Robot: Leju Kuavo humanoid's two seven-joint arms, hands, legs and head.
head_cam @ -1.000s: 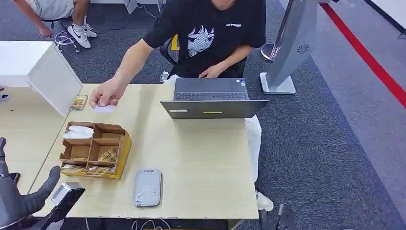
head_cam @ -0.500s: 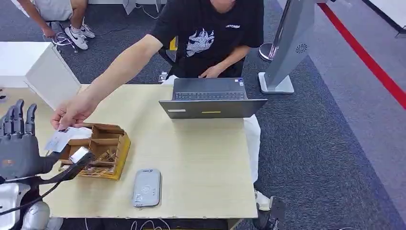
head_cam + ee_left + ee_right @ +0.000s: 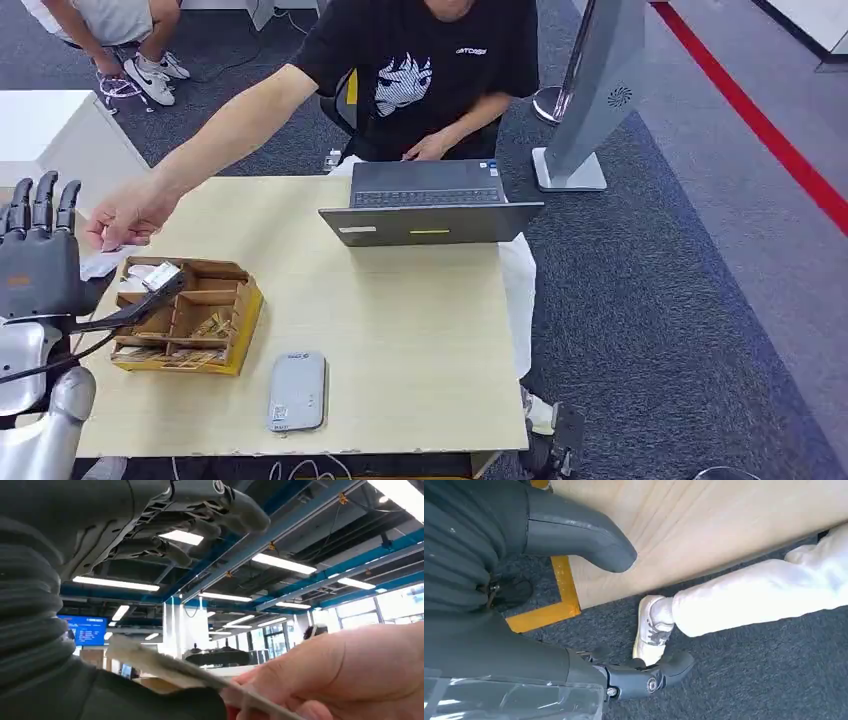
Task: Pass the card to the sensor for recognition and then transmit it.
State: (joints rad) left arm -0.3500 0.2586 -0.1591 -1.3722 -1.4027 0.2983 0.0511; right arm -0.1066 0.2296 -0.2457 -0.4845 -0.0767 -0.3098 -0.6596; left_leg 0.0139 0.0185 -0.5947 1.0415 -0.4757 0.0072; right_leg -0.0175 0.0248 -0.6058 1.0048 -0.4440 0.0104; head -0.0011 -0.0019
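Left hand (image 3: 38, 262) is raised at the table's left edge, back of the hand toward the head camera, fingers apart and straight — nothing gripped. In the left wrist view the card (image 3: 165, 667) lies over the base of the thumb, its far end pinched in the person's hand (image 3: 345, 675), so the card is touching the robot's hand while the person holds it. From the head view the card (image 3: 100, 264) shows as a white slip between the person's hand (image 3: 130, 212) and the robot's palm.

Right hand (image 3: 574, 605) hangs low beside the table edge, over dark carpet; thumb and fingers spread, holding nothing.

On the table (image 3: 400, 340), near edge: grey sensor (image 3: 296, 391). Just left and behind it, a yellow cardboard organizer (image 3: 190, 315) with sorted items. Further back, an open laptop (image 3: 430, 205) — the person sits behind it, arm stretched across to the robot's left hand.
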